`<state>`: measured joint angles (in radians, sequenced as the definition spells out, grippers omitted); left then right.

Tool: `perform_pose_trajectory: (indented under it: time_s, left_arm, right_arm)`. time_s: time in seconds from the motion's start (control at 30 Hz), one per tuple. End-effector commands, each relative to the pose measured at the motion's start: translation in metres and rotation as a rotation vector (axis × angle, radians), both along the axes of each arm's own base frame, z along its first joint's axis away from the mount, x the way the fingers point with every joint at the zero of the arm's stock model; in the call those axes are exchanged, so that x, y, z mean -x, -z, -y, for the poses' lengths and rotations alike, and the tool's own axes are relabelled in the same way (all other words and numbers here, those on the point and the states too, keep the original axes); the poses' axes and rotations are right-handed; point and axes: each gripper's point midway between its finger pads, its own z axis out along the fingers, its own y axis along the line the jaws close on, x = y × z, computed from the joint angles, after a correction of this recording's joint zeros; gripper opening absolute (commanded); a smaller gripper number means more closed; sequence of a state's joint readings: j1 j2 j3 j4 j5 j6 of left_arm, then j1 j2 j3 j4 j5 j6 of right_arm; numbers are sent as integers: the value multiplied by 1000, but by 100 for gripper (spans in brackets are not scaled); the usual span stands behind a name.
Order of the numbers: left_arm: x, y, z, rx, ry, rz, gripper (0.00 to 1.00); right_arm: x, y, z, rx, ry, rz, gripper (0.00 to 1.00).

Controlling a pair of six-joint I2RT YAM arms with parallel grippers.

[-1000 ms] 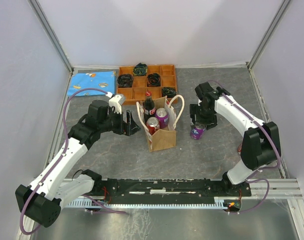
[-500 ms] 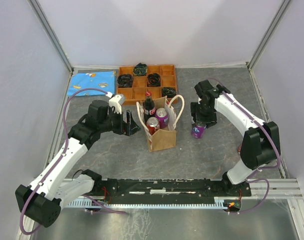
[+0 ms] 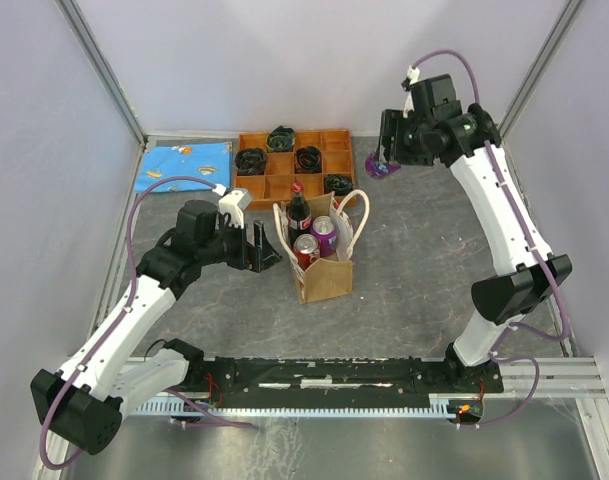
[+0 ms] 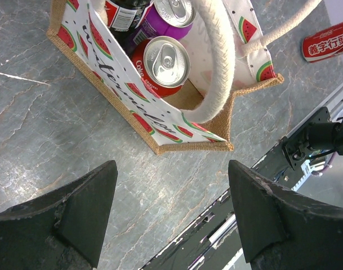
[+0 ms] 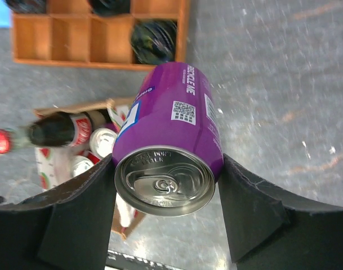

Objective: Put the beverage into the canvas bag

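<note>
**Left fingers** (image 3: 259, 246): mine, spread wide, holding nothing. They sit well above the desk (image 3: 424, 290), just beside the left wall of the canvas bag (image 3: 324, 278) and not touching it.
- Risk: the bag stands unbraced, so any knock from above could tip it or slide it.

**Canvas bag**: upright at mid-desk, mouth open, white loop handles (image 4: 219, 62) arching across the opening. It already holds a red can (image 4: 166, 59), a second purple can (image 3: 325, 233) and a cola bottle (image 3: 298, 212).
- Risk: little free room shows inside. A can coming down off-centre could land on the tops of the others, or catch a handle and drag the bag over.

**Right fingers** (image 3: 386, 150): mine, closed on the purple can (image 5: 171, 140), one finger on each side of its round wall. The can is raised over the far right of the desk, by the right corner of the wooden tray (image 3: 267, 187) and well apart from the bag. It does not hang upright; its top faces my wrist camera.
- Risk: the wall is smooth and curved, so I judge the can could twist or slip during the carry. A drop from this height would hit the tray or the desk.
- Risk: released without being turned upright, it could jam across the mouth of the bag.
</note>
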<state>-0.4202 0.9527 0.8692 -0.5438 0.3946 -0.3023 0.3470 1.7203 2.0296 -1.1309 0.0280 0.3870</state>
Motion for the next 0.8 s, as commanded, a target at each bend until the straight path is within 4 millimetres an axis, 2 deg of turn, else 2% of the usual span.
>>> perform_pose_trajectory:
  time_s: [0.0, 0.1, 0.2, 0.33, 0.43, 0.6, 0.77]
  left_arm:
    - [-4, -10, 1, 10, 16, 58, 85]
    - [-4, -8, 0, 8, 15, 57, 85]
    - [-4, -7, 0, 8, 15, 52, 85]
    - [-4, -6, 1, 7, 17, 48, 85]
    - [-5, -6, 0, 5, 14, 48, 85]
    - [-5, -4, 0, 2, 14, 42, 85]
    - [-7, -3, 2, 7, 15, 39, 85]
  right_arm:
    - [-17, -76, -36, -176, -98, 222, 0]
    - [-7, -95, -61, -196, -176, 258, 0]
    - [16, -90, -88, -183, -255, 225, 0]
    - [46, -64, -108, -104, -306, 154, 0]
    - [69, -38, -115, -59, -336, 83, 0]
    - [98, 2, -110, -6, -354, -22, 0]
    - [108, 32, -107, 38, -359, -79, 0]
